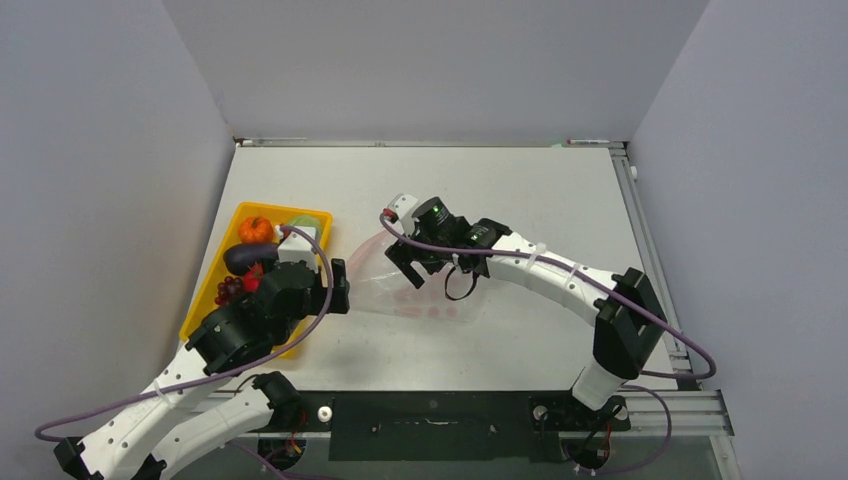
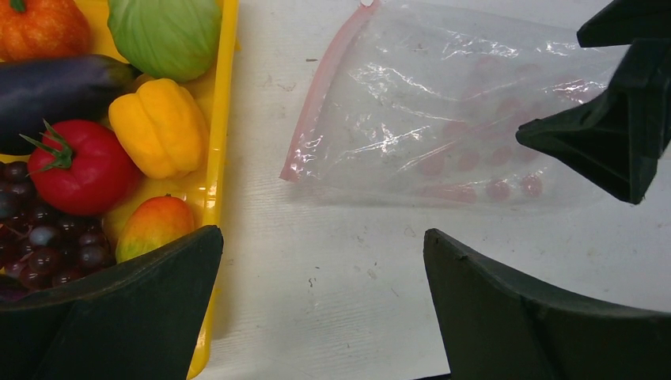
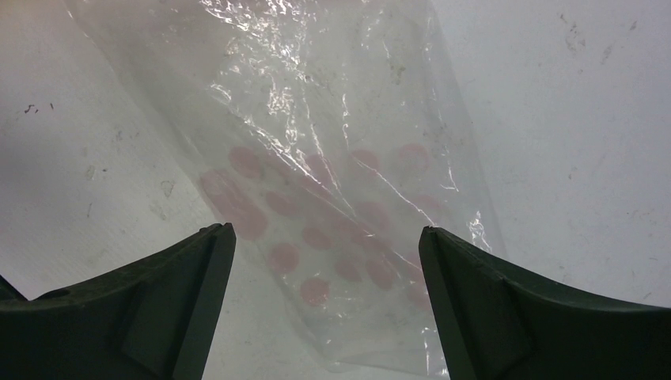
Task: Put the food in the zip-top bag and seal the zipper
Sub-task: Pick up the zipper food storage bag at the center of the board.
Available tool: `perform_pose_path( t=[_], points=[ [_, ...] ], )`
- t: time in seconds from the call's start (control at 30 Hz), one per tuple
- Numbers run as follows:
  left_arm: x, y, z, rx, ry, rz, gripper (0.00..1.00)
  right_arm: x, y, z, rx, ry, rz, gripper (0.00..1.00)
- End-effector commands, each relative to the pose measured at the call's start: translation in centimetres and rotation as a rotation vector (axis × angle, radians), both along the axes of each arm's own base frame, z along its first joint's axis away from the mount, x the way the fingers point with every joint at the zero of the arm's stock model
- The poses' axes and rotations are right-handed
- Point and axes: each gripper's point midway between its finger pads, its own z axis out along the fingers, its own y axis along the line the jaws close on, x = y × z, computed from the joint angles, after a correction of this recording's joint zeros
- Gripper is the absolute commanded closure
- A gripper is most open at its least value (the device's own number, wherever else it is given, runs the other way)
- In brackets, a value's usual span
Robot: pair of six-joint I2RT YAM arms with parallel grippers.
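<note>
The food lies in a yellow tray (image 1: 200, 310) at the left: an orange pumpkin (image 2: 39, 28), a dark eggplant (image 2: 55, 87), a red tomato (image 2: 83, 166), a yellow pepper (image 2: 158, 127), a green cabbage (image 2: 166, 32) and dark grapes (image 2: 43, 245). The clear zip-top bag (image 2: 411, 103) lies flat on the table, its pinkish-red zipper (image 2: 320, 103) facing the tray. My left gripper (image 2: 323, 245) hovers open over bare table between tray and bag, holding nothing. Over the bag's dotted far end (image 3: 316, 158) my right gripper (image 3: 326, 237) stands open, its jaws well above the plastic.
Grey walls close in the white table (image 1: 520, 190) on three sides. The tray's right rim (image 2: 225, 119) runs close beside my left finger. A black cable loop (image 1: 460, 285) hangs under the right wrist, over the bag's right part.
</note>
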Motion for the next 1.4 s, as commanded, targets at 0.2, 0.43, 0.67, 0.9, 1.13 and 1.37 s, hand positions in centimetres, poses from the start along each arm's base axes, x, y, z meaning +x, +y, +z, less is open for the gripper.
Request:
perform_pose_path(
  t=[0.2,0.43,0.67,0.9,1.13,1.37],
  points=[
    [0.1,-0.4,1.4,-0.055,-0.053,-0.022,0.04,2.4,2.1,-1.0,0.065,0.070,0.044,0.10],
    [-0.2,-0.3,2.0,-0.080,-0.071,-0.031,0.04,1.8,2.1,-3.1,0.040,0.134,0.051,0.08],
    [-0.4,-0.3,2.3,-0.100,-0.086,-0.040,0.04,1.7,1.3,-5.1,-0.021,0.157,0.007,0.03],
    [-0.5,-0.4,2.3,-0.105,-0.085,-0.045,0.04,1.3,1.2,-6.1,-0.056,0.150,-0.002,0.30],
    [-0.5,-0.4,2.2,-0.103,-0.082,-0.046,0.04,1.1,1.2,-5.9,-0.051,0.126,-0.004,0.88],
    [-0.3,-0.5,2.0,-0.099,-0.076,-0.043,0.04,-0.4,1.4,-3.9,0.022,0.075,0.023,0.95]
  ],
)
